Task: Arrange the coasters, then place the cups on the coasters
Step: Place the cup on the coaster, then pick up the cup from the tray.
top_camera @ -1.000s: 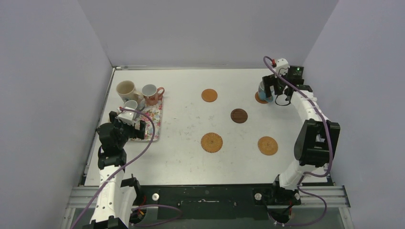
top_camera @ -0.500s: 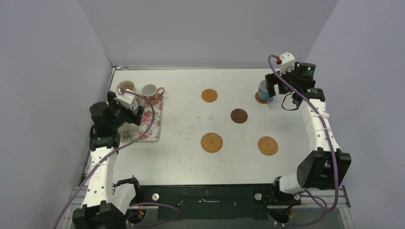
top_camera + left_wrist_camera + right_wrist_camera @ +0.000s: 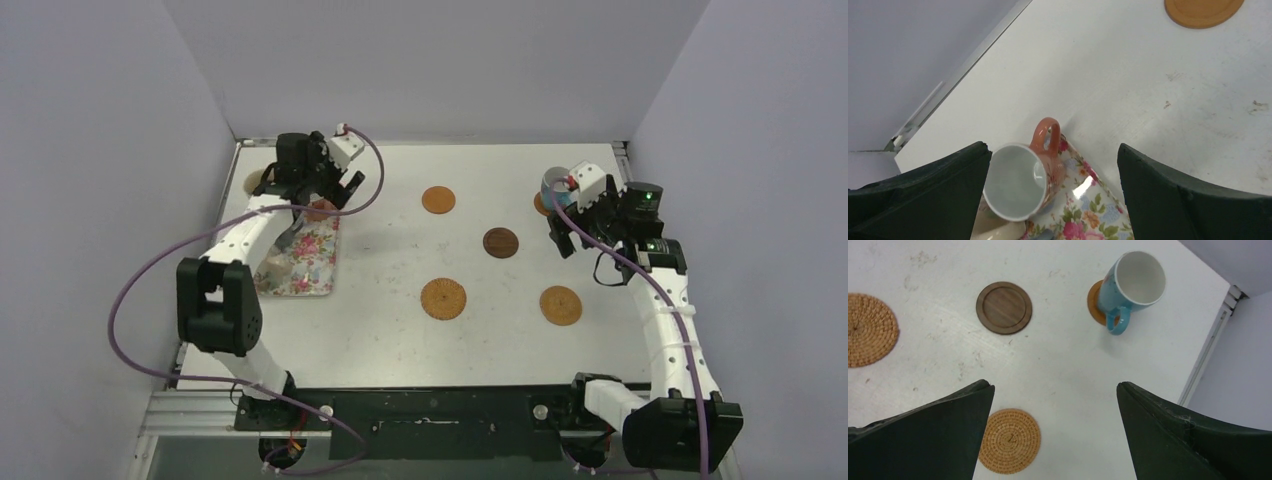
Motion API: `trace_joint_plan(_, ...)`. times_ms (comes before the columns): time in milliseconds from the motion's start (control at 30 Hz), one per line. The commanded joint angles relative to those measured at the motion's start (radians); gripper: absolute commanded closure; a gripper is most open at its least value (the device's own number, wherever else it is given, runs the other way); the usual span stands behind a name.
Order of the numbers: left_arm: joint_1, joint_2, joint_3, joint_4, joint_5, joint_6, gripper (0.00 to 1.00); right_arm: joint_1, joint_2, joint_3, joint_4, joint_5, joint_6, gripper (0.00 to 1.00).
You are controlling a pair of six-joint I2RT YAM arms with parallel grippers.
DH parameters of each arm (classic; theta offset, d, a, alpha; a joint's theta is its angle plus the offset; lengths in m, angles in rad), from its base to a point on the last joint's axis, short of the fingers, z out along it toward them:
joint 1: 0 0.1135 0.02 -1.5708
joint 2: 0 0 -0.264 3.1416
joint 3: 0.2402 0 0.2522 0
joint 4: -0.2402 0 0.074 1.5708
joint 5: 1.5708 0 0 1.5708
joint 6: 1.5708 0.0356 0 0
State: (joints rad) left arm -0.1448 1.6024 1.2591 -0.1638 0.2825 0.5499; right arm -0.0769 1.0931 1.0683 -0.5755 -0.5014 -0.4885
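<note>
Hovering above the far end of the tray (image 3: 1095, 212), the left gripper (image 3: 1053, 150) is holding its jaws wide apart with nothing between them. Right beneath it the pink mug (image 3: 1023, 180) is standing upright on the tray's far corner, mouth up and empty, with its handle pointing away from the wrist camera. A cream mug (image 3: 256, 181) is peeking out beside the arm at the far left; the arm is partly hiding whatever else the tray is carrying.

On the right, the right gripper (image 3: 1055, 386) is hanging above bare table (image 3: 1068, 365), its jaws also spread wide and gripping nothing. The blue mug (image 3: 1130, 287) is sitting upright on an orange coaster (image 3: 1094, 302) at the far right, clear of the fingers, its handle turned toward the gripper.

Four coasters are lying bare on the table. An orange one (image 3: 437, 200) is sitting far and centre. The brown one (image 3: 500, 242) is lying nearer, just left of the right gripper. Two woven ones are lying nearest the arms, one in the centre (image 3: 443, 298) and one to the right (image 3: 560, 305).
</note>
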Motion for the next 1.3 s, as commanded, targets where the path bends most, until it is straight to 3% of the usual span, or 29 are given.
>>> trace_joint_plan(0,-0.031,0.170,0.199,-0.089,-0.039,0.078,0.03,0.005,-0.042,-0.065,-0.009,-0.097,-0.106,0.00)
trace_joint_plan(100,-0.058,0.283,0.329,-0.169,-0.079,0.141,0.03,0.003,-0.041,-0.093,0.003,-0.107,-0.123,0.00)
trace_joint_plan(267,-0.075,0.463,0.581,-0.401,-0.146,0.223,0.19,0.003,-0.027,-0.100,0.000,-0.112,-0.130,0.00)
trace_joint_plan(400,-0.073,0.567,0.725,-0.557,-0.194,0.267,0.24,0.003,-0.032,-0.118,0.013,-0.111,-0.133,0.00)
trace_joint_plan(700,-0.074,0.615,0.759,-0.686,-0.274,0.377,0.25,0.005,-0.031,-0.126,0.021,-0.123,-0.131,0.00)
trace_joint_plan(1033,-0.066,0.689,0.844,-0.742,-0.324,0.410,0.33,0.005,-0.043,-0.130,0.021,-0.121,-0.125,0.00)
trace_joint_plan(1267,-0.066,0.733,0.905,-0.779,-0.347,0.406,0.55,0.005,-0.055,-0.133,0.025,-0.118,-0.122,0.00)
